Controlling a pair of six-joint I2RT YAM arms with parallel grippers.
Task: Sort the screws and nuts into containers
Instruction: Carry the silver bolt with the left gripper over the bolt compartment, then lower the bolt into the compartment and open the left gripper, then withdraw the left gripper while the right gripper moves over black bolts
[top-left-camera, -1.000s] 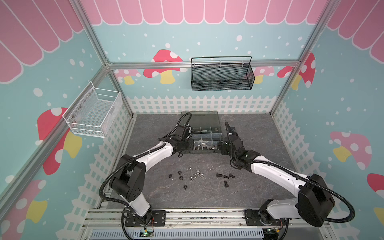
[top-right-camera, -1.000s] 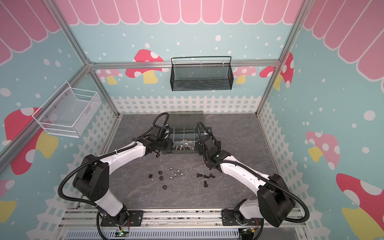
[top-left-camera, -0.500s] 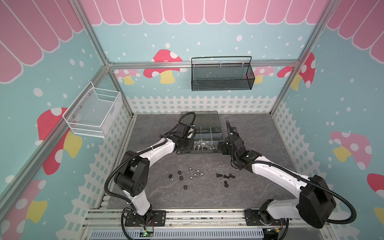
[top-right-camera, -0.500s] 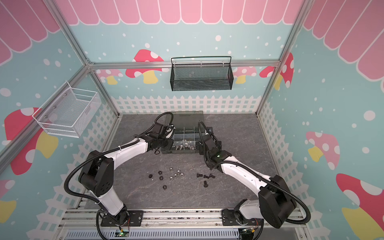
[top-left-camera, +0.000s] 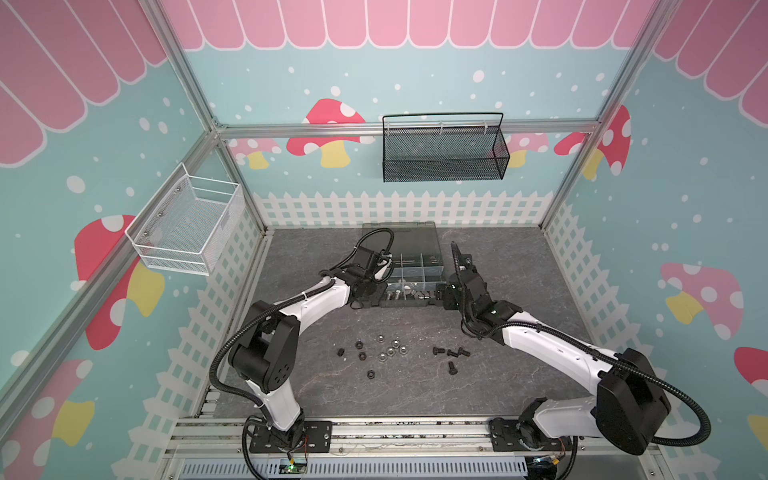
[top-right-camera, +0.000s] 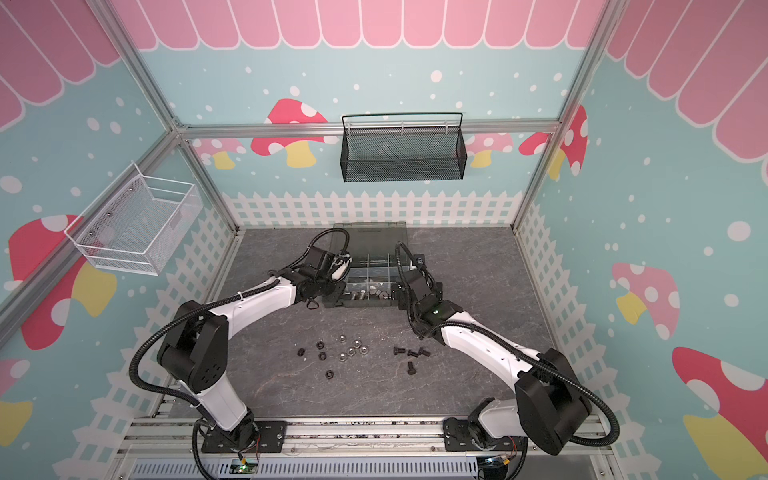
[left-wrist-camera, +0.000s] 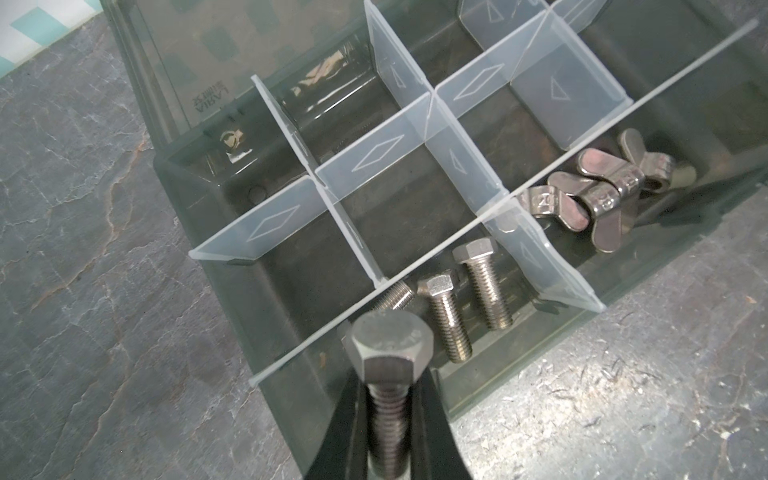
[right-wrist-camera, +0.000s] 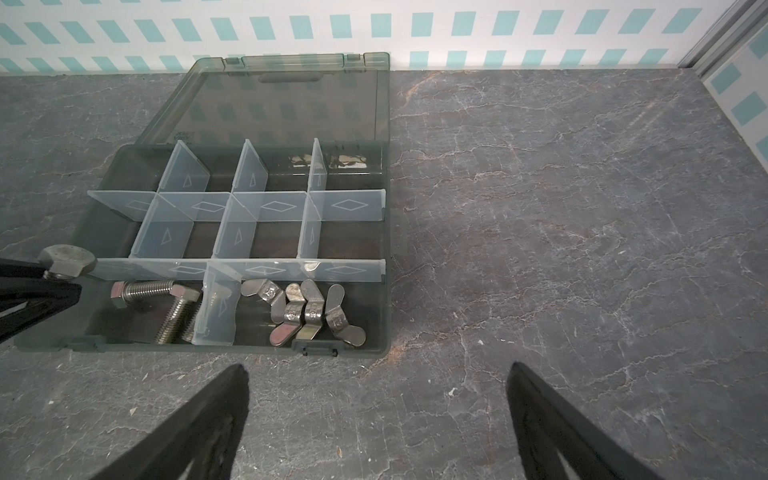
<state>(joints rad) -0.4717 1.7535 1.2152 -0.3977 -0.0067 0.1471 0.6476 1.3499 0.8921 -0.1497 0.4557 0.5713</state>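
Observation:
My left gripper (left-wrist-camera: 388, 380) is shut on the threaded shank of a silver hex-head screw (left-wrist-camera: 388, 338). It holds the screw over the front left compartment of the dark grey organiser case (top-left-camera: 409, 304), where more silver screws (left-wrist-camera: 482, 286) lie. Silver wing nuts (left-wrist-camera: 598, 191) fill the compartment beside it. My right gripper (right-wrist-camera: 376, 370) stands open and empty above the table, just in front of the case's right front corner (right-wrist-camera: 374, 349). In both top views, loose silver nuts (top-left-camera: 390, 351), black nuts (top-left-camera: 360, 345) and black screws (top-left-camera: 451, 353) lie on the table in front of the case.
The case's smoky lid (top-left-camera: 399, 237) lies open flat towards the back fence. A black mesh basket (top-left-camera: 442, 153) hangs on the back wall and a white wire basket (top-left-camera: 187, 224) on the left wall. The other compartments (right-wrist-camera: 266, 232) hold nothing.
The left arm's elbow has swung a little to the right, and its gripper has edged over the case with the screw. The right arm has barely moved.

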